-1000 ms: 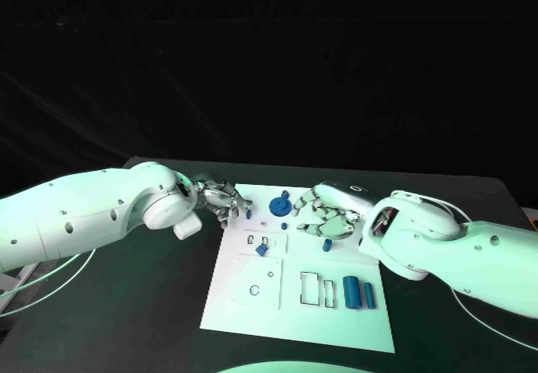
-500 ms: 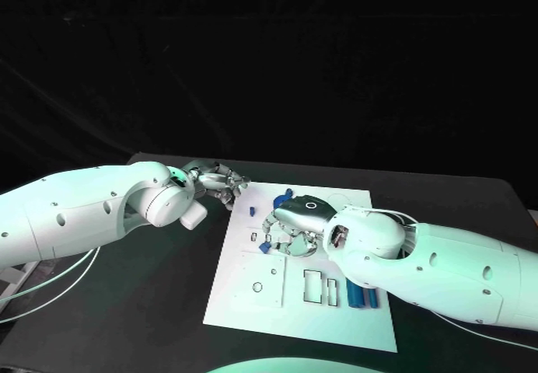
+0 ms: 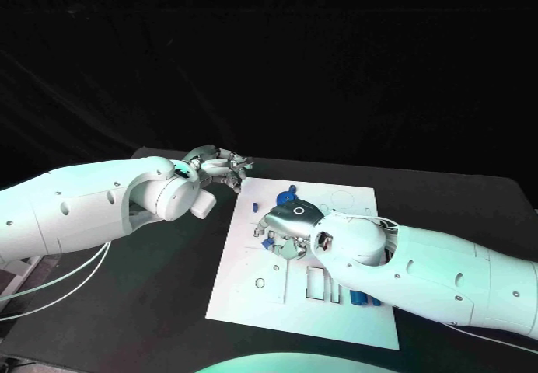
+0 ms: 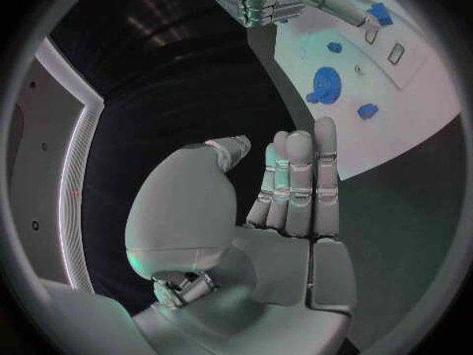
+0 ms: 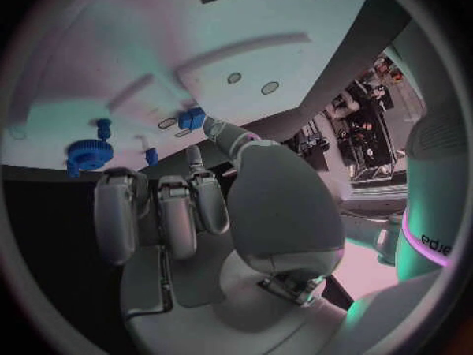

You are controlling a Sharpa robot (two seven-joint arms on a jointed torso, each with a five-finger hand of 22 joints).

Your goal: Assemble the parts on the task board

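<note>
My left hand (image 4: 281,205) hung off the far-left corner of the white board (image 3: 253,307), fingers straight, side by side, holding nothing. My right hand (image 3: 283,231) hovered over the board's middle, fingers loosely bent and apart, empty, its thumb tip close by a small blue block (image 5: 191,119). A blue gear (image 5: 89,150) lay flat near the far edge.

Black table (image 3: 134,295); white task board (image 3: 253,307) lies flat on it.
</note>
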